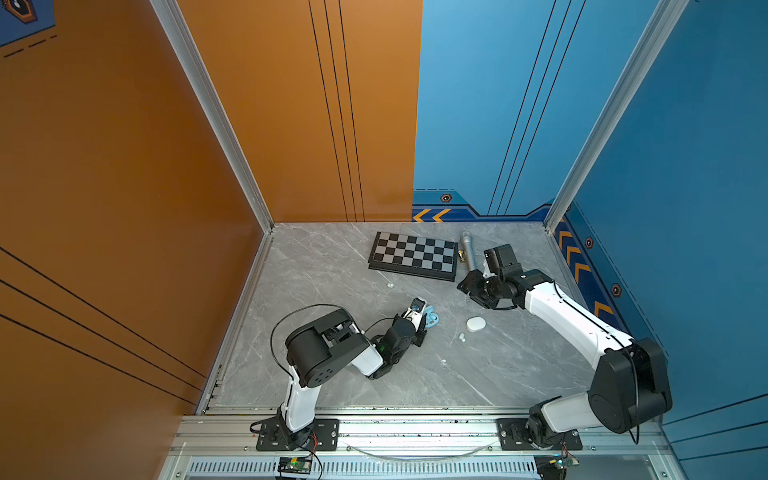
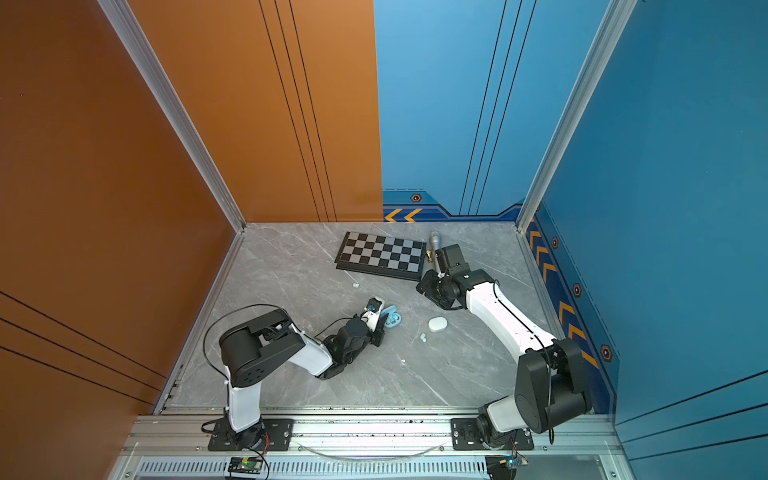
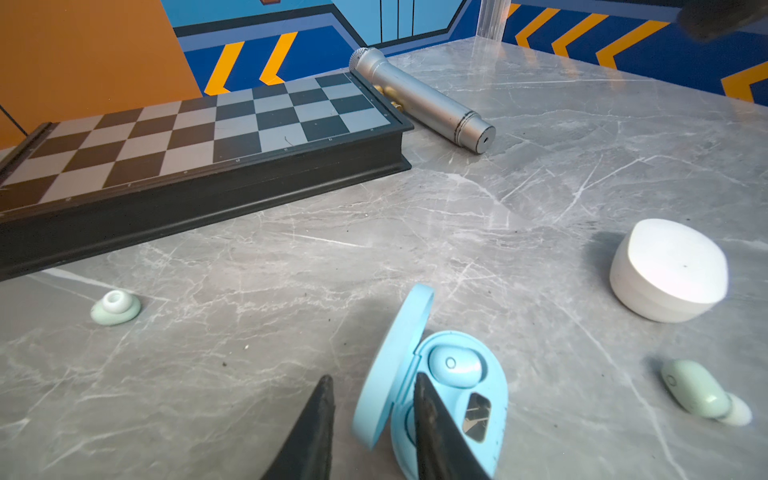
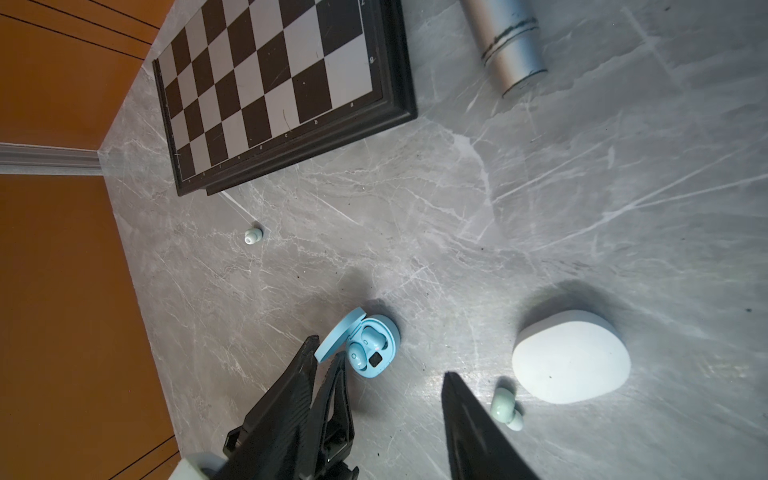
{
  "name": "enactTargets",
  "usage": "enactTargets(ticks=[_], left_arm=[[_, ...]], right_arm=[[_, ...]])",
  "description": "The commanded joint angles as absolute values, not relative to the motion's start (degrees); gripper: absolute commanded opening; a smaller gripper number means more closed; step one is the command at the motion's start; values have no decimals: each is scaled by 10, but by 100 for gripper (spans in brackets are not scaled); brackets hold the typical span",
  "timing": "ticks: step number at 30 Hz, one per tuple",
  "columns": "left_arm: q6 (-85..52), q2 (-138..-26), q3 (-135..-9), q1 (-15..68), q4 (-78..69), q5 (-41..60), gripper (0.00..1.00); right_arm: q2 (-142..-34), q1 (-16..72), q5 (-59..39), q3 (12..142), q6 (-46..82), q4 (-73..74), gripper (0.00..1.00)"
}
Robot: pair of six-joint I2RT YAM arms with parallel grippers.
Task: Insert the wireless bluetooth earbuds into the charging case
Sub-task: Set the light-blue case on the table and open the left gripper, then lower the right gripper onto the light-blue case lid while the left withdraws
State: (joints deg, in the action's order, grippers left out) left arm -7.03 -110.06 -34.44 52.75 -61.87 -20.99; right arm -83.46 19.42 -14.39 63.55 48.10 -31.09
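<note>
Near mint earbud: lies on the marble table, just right of centre in both top views, just beside the white case.
White case: shut, flat on the table, right of centre.
Blue charging case: open, at the centre of the tabletop in both top views, with its lid standing up; left of the white case and apart from it.
Blue earbuds: two, both seated in the blue case's wells.
Left gripper: jaws apart, clamped on nothing. One finger is outside the lid, the other over the case's base, with the lid between them.
Right gripper: jaws apart, nothing between them. It hangs over the table right of centre, beyond the white case.
Far mint earbud: alone on the table left of centre, white tip up, near the board's front edge.
Chessboard: flat, upper middle of the tabletop.
Silver cylinder: lies just beside the board's right edge, mesh end toward the back wall.
</note>
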Motion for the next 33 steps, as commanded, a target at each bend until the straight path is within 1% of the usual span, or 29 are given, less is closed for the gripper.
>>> enactTargets(ticks=[1,4,6,7,10,12,13,14,16,18,20,22,25,29,33], left_arm=[[-60,-1021,-315,526,-626,-233,39],[-40,-914,-271,533,-617,-275,45],[-34,-823,-250,536,-564,-291,53],[-34,-765,-246,536,-500,-294,58],[-50,-599,-282,531,-236,-306,63],[-87,-513,-308,521,-107,-323,83],[-108,-475,-325,508,-34,-311,93],[-126,-446,-344,493,34,-293,98],[-167,-408,-375,465,159,-267,98],[-220,-384,-380,440,226,-243,98],[-242,-363,-360,427,230,-215,98],[-245,-351,-347,426,218,-220,98],[-256,-363,-348,416,221,-223,98],[-253,-384,-356,413,221,-209,98],[-256,-371,-350,414,221,-217,98]], right_arm=[[-850,200,-160,660,440,-347,58],[-864,206,-160,676,407,-364,60],[-874,209,-152,687,387,-374,61],[-882,211,-146,694,378,-379,61],[-911,221,-127,722,350,-394,62],[-935,231,-111,745,328,-406,62],[-950,238,-101,760,316,-414,62],[-965,244,-92,774,305,-418,62],[-995,257,-73,805,284,-427,62],[-1028,271,-51,839,260,-439,62],[-1063,285,-35,874,235,-450,62],[-1099,299,-18,906,210,-461,62],[-1140,316,0,933,184,-474,62],[-1165,331,9,929,168,-479,61],[-1164,335,4,901,171,-478,60]])
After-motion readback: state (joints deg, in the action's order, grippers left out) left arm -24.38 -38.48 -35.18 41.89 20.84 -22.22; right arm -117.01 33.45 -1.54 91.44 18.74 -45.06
